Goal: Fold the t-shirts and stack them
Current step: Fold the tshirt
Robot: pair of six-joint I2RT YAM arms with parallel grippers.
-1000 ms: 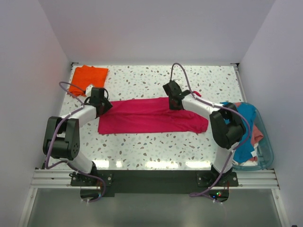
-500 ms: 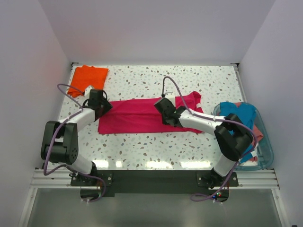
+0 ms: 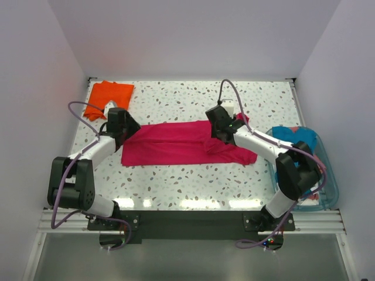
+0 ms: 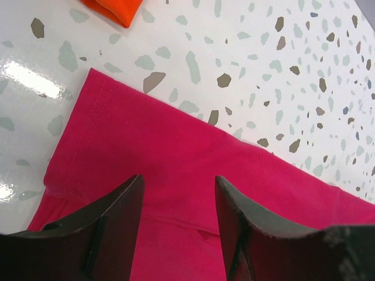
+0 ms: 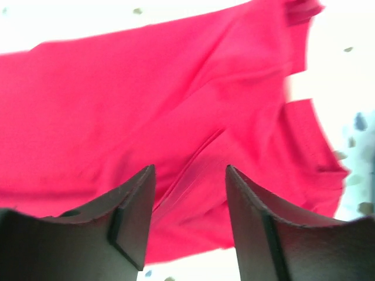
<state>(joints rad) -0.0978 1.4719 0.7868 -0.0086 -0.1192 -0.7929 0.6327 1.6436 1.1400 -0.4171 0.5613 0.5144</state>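
Note:
The magenta-red t-shirt (image 3: 176, 143) lies folded lengthwise across the middle of the table, also filling the left wrist view (image 4: 193, 175) and the right wrist view (image 5: 146, 111). My left gripper (image 3: 130, 130) hovers over its left end, open, nothing between its fingers (image 4: 179, 193). My right gripper (image 3: 215, 130) is above the shirt's right part near the sleeve, open and empty (image 5: 190, 181). An orange t-shirt (image 3: 106, 96) sits folded at the back left. A teal-blue t-shirt (image 3: 296, 140) and a salmon-pink one (image 3: 319, 165) lie in the tub.
A clear blue-rimmed plastic tub (image 3: 331, 193) stands at the right edge of the speckled table (image 3: 176, 99). White walls close in the left, back and right sides. The orange shirt's corner (image 4: 114, 9) shows beyond the left gripper.
The right gripper opened and let go of the magenta-red shirt's right side, which now lies folded over, then drew back to the right. The left gripper widened a little and shifted slightly.

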